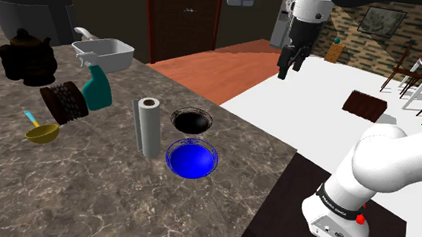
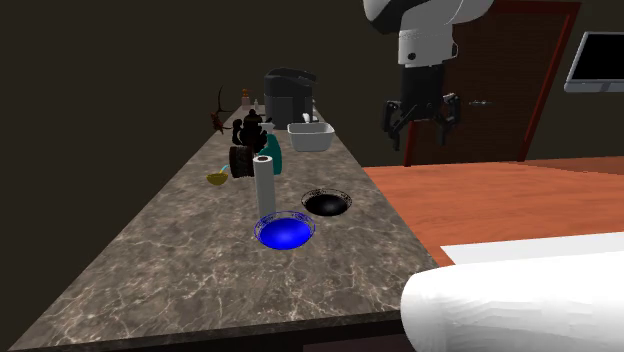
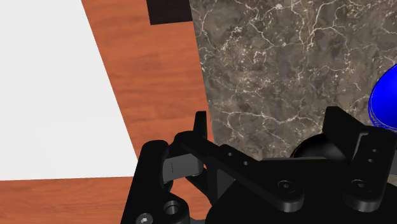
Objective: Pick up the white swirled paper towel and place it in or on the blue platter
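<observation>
White arm raised high, wrist pointing down, black claw spread apart, holding nothing

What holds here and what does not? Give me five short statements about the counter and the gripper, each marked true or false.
1. The paper towel roll stands upright on the marbled counter. True.
2. The roll lies in the blue platter. False: it stands on the counter beside the platter, which holds nothing.
3. The gripper is open and holds nothing. True.
4. The gripper clasps the teal spray bottle. False: the bottle stands on the counter by the white tub, while the gripper hangs in the air away from it.
5. A black dish sits on the counter next to the blue platter. True.
</observation>
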You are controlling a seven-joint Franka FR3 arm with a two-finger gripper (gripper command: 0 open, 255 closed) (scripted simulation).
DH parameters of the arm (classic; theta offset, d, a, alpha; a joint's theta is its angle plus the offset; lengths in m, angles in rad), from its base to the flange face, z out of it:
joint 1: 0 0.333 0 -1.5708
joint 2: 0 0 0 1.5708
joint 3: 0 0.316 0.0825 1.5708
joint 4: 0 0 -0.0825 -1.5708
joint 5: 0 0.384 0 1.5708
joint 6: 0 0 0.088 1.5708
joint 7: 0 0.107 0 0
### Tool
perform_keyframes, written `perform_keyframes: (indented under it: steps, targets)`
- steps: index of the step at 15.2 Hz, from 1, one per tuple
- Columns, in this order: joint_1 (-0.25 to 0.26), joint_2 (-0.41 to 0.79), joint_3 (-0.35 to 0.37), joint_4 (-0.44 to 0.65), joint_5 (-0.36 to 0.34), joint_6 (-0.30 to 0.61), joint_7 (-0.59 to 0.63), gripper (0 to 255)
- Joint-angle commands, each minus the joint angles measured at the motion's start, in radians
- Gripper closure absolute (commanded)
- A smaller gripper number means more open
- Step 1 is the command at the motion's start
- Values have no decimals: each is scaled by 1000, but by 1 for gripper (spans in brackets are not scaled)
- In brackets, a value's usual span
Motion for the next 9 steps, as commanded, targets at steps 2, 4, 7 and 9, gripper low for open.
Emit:
perform_keyframes:
  steps: [2, 4, 7, 9]
  targets:
    - [6, 23, 16, 7, 12, 14, 19, 0]
    - [17, 72, 48, 26, 34, 42, 57, 0]
    - [31, 151, 95, 62, 61, 83, 113, 0]
    - [39, 207, 126, 91, 74, 108, 149, 0]
